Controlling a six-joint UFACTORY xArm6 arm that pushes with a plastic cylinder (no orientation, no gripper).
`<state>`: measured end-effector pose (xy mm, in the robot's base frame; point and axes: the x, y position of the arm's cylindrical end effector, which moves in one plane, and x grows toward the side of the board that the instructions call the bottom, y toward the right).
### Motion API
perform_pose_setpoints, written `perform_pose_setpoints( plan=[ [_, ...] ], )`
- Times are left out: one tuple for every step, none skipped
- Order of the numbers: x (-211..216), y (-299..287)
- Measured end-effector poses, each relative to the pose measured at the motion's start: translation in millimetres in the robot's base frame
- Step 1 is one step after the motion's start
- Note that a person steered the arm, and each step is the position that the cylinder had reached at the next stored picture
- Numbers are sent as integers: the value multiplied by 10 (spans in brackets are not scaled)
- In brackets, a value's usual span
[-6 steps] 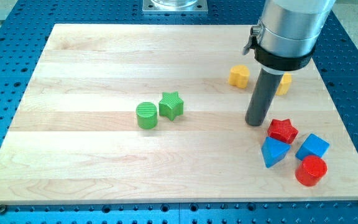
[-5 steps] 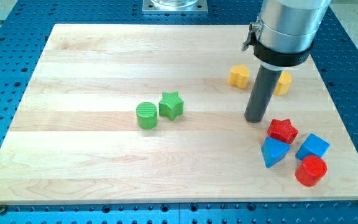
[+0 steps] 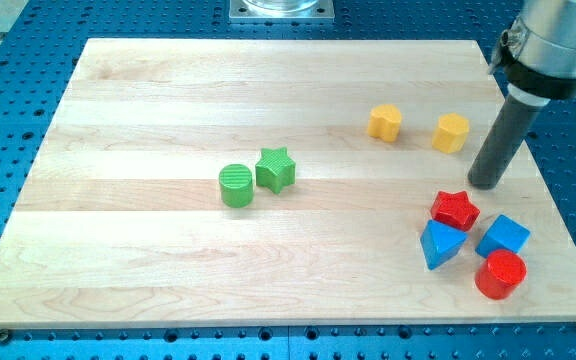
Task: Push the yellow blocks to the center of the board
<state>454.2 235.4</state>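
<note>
Two yellow blocks lie at the view's upper right: one (image 3: 385,122) on the left and one (image 3: 451,132) on the right, a short gap between them. Their exact shapes are hard to make out. My tip (image 3: 485,184) rests on the board to the lower right of the right yellow block, clear of it, and just above the red star (image 3: 454,209). The dark rod rises from the tip toward the view's top right.
A green cylinder (image 3: 236,186) and a green star (image 3: 276,169) sit touching near the board's middle left. At the lower right are two blue blocks (image 3: 441,243) (image 3: 503,236) and a red cylinder (image 3: 499,273). The board's right edge is close.
My tip has moved to the view's right, from between the yellow blocks' lower side to right of them. The right yellow block, hidden before, now shows fully. No block has moved.
</note>
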Motion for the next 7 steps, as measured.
perform_pose_setpoints(
  plan=[
    [-327,42],
    [-471,-367],
    [-633,-186],
    [-785,-152],
    [-794,-633],
    [-795,-819],
    [-716,-1316]
  ],
)
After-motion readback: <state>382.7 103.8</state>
